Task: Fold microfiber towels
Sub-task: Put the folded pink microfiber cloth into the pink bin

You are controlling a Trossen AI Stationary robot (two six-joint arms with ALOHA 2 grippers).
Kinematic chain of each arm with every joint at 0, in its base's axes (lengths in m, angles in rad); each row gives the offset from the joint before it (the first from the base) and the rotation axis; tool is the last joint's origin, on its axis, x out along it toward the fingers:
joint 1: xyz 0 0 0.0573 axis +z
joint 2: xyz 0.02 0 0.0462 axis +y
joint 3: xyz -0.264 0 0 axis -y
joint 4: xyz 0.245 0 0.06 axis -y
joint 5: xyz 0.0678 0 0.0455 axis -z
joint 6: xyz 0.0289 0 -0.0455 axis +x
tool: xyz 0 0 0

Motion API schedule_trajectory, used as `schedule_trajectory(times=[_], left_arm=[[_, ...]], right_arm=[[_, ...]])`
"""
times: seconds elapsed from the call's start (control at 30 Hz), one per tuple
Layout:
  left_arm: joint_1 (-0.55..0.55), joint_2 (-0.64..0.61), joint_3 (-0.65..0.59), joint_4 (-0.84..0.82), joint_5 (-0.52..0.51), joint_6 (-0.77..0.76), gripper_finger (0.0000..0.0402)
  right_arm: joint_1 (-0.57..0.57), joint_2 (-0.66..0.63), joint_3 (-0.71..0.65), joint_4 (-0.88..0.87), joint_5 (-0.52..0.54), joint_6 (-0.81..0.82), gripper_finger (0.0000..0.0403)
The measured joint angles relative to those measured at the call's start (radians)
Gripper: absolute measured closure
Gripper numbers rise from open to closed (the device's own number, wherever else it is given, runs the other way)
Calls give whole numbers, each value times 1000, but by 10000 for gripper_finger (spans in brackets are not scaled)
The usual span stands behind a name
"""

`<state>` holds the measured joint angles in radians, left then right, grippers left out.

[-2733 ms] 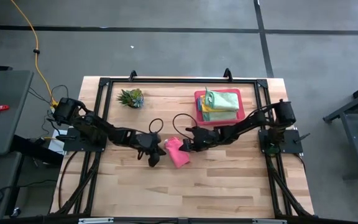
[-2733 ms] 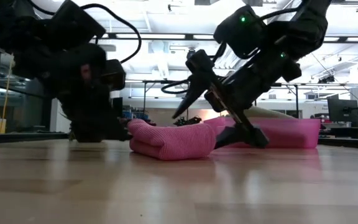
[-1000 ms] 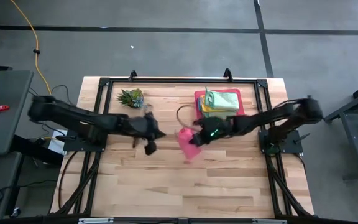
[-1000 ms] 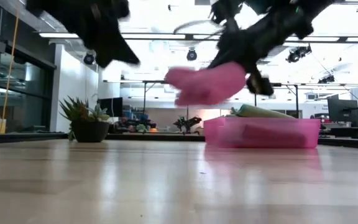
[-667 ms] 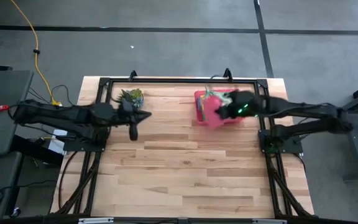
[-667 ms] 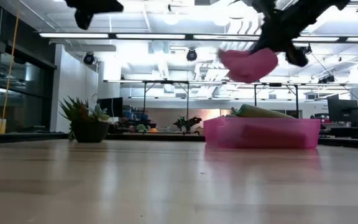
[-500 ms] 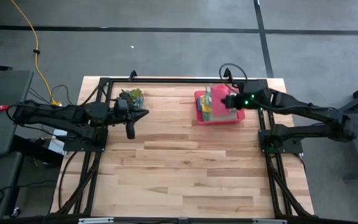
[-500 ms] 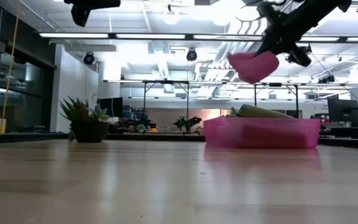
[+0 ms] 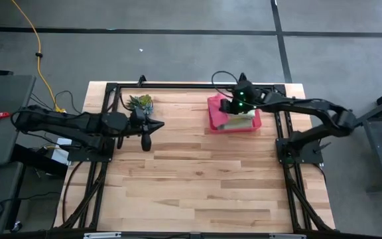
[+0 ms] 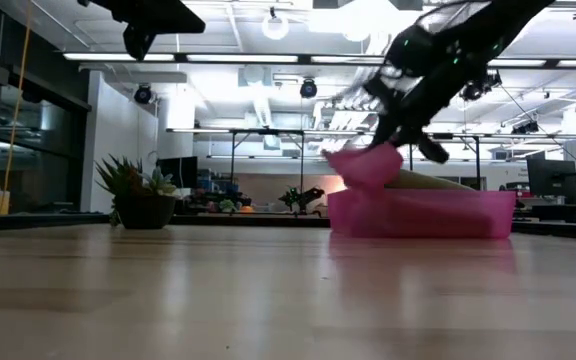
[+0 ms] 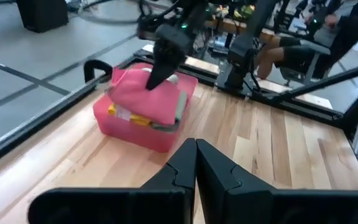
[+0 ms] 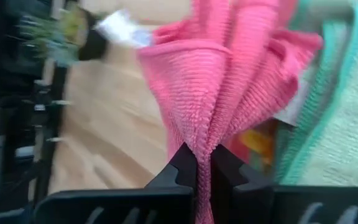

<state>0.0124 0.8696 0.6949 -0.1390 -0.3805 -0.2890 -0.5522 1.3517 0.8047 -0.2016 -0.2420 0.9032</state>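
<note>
Over tray (image 9: 212, 118), pink towel (image 11: 143, 96), in right pincer (image 11: 156, 73)

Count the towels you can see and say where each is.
3 at least: pink towel pinched in the right hand over the pink tray; yellow and light green stacked inside. Others may be hidden.

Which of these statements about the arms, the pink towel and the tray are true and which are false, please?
1. The right gripper has its jaws shut on the pink towel. True.
2. The pink towel lies flat in the middle of the table. False: it is held over the pink tray.
3. The left gripper holds a towel. False: its jaws are shut on nothing.
4. A small plant stands near the left gripper. True.
</note>
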Motion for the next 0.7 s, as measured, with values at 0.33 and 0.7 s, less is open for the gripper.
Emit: schedule_trajectory(times=[0.33, 0.7], left_arm=[[0, 18, 0, 0, 11, -15, 401], [0, 18, 0, 0, 11, -15, 401]], right_arm=[[-25, 157, 0, 11, 83, 88, 403], [9, 207, 0, 2, 81, 64, 403]])
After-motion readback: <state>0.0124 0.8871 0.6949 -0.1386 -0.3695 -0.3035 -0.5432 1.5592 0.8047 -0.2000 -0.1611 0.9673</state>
